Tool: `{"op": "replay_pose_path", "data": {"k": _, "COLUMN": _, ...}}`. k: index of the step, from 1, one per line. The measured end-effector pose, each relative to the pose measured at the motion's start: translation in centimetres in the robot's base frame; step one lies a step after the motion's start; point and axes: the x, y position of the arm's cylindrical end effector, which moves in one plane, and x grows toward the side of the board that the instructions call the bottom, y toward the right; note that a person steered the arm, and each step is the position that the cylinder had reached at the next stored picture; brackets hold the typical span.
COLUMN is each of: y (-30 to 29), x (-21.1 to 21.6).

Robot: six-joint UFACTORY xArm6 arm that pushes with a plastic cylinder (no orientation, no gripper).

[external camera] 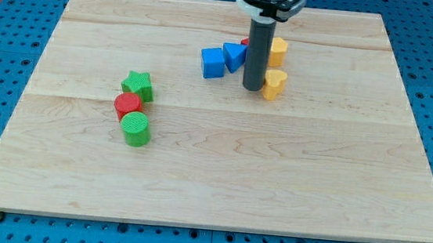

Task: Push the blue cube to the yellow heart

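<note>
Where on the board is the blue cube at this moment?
The blue cube sits in the view's upper middle, touching another blue block on its right, with my tip between it and the yellow heart.

The robot shows only its lowest part at the view's top. A broad, rounded housing, black and glossy, is cut off by the frame's upper edge, so its full form cannot be made out. A pale, light-grey band runs along its underside, catching some light. From the middle of this housing a straight rod descends, a plain cylinder of dark grey to charcoal colour with a matte finish and an even thickness along its whole length. Faint vertical highlights run down its side. The tip is cut flat and is as dark as the rod. No cables, screws or markings can be discerned.
</note>
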Motion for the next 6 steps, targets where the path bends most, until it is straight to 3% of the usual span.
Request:
{"op": "replay_pose_path", "data": {"k": 3, "y": -12.0, "x": 0.6}}
{"op": "replay_pose_path", "data": {"k": 4, "y": -15.7, "x": -1.8}}
{"op": "replay_pose_path", "data": {"k": 5, "y": -16.5, "x": -5.1}}
{"op": "replay_pose_path", "data": {"k": 6, "y": -13.1, "x": -6.1}}
